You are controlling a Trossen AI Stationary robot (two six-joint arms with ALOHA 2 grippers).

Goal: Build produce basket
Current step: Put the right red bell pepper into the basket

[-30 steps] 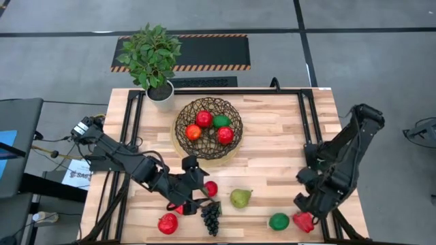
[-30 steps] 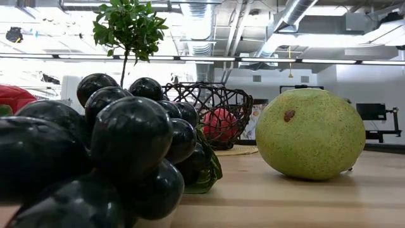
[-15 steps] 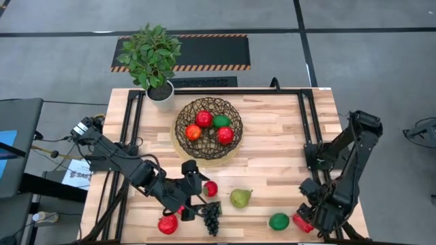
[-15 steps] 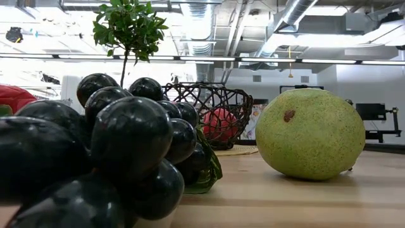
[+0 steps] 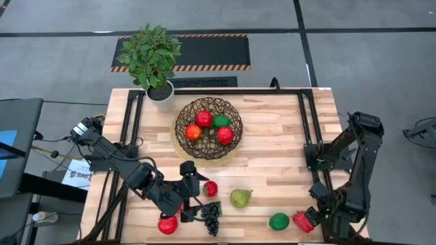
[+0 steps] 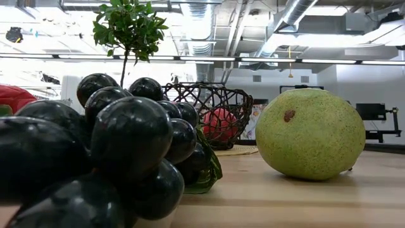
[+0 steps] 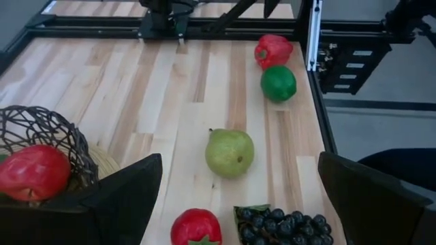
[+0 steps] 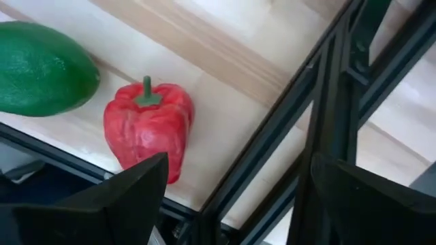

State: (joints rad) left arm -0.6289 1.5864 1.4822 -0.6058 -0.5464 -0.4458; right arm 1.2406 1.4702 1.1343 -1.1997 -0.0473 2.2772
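The dark woven basket (image 5: pixel 208 129) stands at the table's far middle and holds several red, green and orange pieces. On the wood in front of it lie a small red fruit (image 5: pixel 210 188), a pear (image 5: pixel 240 198), a grape bunch (image 5: pixel 211 216), a red fruit (image 5: pixel 167 224), a green fruit (image 5: pixel 278 221) and a red pepper (image 5: pixel 303 221). My left gripper (image 5: pixel 196 189) hovers open beside the small red fruit (image 7: pixel 196 226), aimed toward the pear (image 7: pixel 229 153). My right gripper (image 8: pixel 238 163) hangs open, pointing down, by the red pepper (image 8: pixel 148 129) at the near right corner.
A white pot with a leafy plant (image 5: pixel 161 92) stands at the far left corner. Black frame rails (image 8: pixel 320 102) run along the table's edges beside the pepper. In the low view the grape bunch (image 6: pixel 95 158) and pear (image 6: pixel 310 134) fill the foreground.
My right gripper has swung toward the table's near edge and come down, rolling at the wrist, so that it now hangs by the red pepper. Its fingers have stayed open. None of the fruit has moved.
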